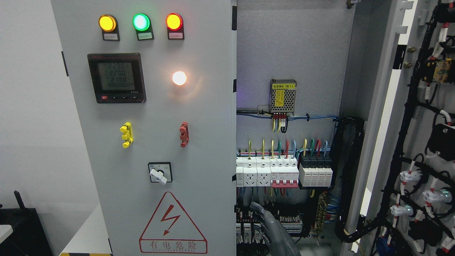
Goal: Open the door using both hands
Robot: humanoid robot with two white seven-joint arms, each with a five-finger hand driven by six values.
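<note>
You see the right door point(408, 124) swung open, the left door point(153, 124) closed, and one grey hand point(273, 227) low inside the cabinet point(288, 46); its grip can't be told.

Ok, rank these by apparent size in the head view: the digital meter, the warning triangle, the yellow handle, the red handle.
1. warning triangle
2. digital meter
3. yellow handle and red handle, which look about alike, so no ranking between them.

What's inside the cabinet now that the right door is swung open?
Inside the cabinet: a mesh-cased power supply, a breaker row with coloured wires, and black cable bundles. A grey robot hand covers part of the lower terminals; the closed left door hides the rest.
</note>
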